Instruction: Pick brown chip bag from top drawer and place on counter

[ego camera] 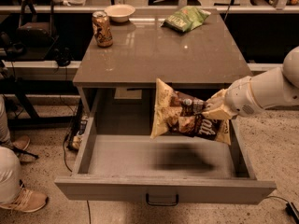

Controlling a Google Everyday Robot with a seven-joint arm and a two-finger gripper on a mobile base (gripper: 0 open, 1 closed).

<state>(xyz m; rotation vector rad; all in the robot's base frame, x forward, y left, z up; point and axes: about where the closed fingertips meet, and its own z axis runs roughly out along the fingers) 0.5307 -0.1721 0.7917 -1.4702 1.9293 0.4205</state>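
Looking from the left: someone's shoe (28,200) on the floor, then a can (102,28), a bowl (119,12) and a green chip bag (185,18) along the back of the counter (154,55). Lower, the brown chip bag (184,120) hangs above the open top drawer (117,189), its top corner crossing the counter's front edge — the gripper (210,109) is clamped on its right end.

Hand (211,110) at right, holding brown chip bag (184,120) above top drawer (163,190), before counter (159,55).
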